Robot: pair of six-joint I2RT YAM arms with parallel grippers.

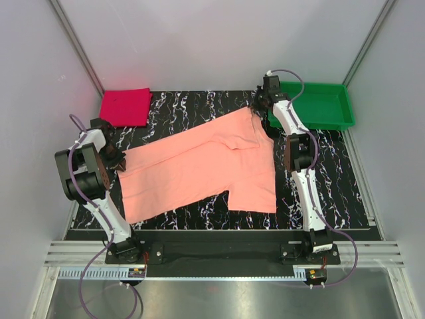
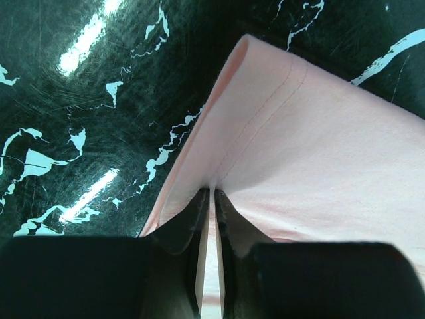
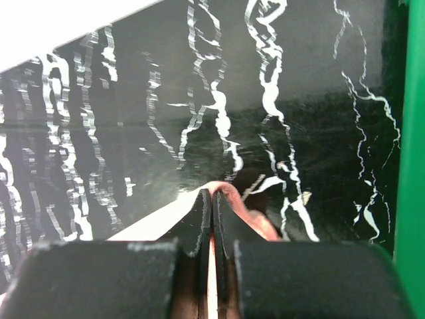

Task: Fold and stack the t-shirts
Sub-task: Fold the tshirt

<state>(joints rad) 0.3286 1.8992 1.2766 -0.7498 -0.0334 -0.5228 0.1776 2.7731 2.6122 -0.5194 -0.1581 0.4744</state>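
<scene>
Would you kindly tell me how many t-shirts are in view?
2. The salmon-peach t-shirt lies spread across the middle of the table, pinched by the left tool and right tool; the magenta t-shirt sits folded at the far left corner. None seems hidden.

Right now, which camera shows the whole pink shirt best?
The top camera: it shows the whole pink shirt spread out. The left wrist view shows only a stitched edge pinched in the left fingers. The right wrist view shows just a tiny pink bit at the right fingers.
</scene>
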